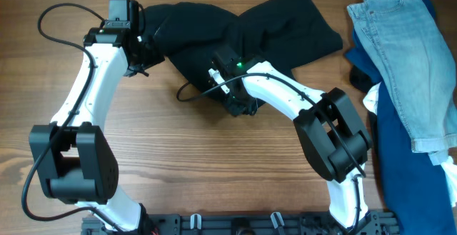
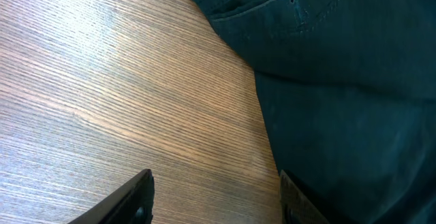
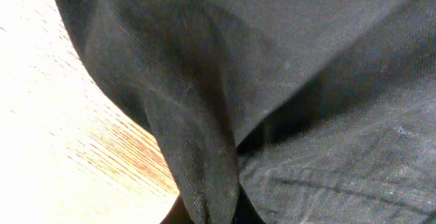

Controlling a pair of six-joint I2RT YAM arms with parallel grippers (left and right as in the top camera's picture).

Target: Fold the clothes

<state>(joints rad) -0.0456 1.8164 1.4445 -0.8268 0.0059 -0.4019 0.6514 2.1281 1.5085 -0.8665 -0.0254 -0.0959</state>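
Observation:
The black garment [image 1: 246, 28] lies bunched at the top middle of the wooden table. In the left wrist view its stitched seam and pocket edge [image 2: 327, 60] show at the top. My left gripper [image 1: 145, 49] is at the garment's left edge. It is open [image 2: 218, 200], with bare wood between the fingers and the right finger above the cloth's edge. My right gripper [image 1: 227, 72] is at the garment's lower edge. It is shut on a raised fold of the black fabric [image 3: 204, 163], pinched between the jaws [image 3: 211, 214].
Light blue jeans [image 1: 407, 56] lie at the right, over dark blue fabric [image 1: 400, 163], with a bit of white cloth [image 1: 371, 101] between them. A black cable [image 1: 189, 92] on my right arm loops over the garment's lower edge. Bare wood [image 1: 200, 156] lies in front.

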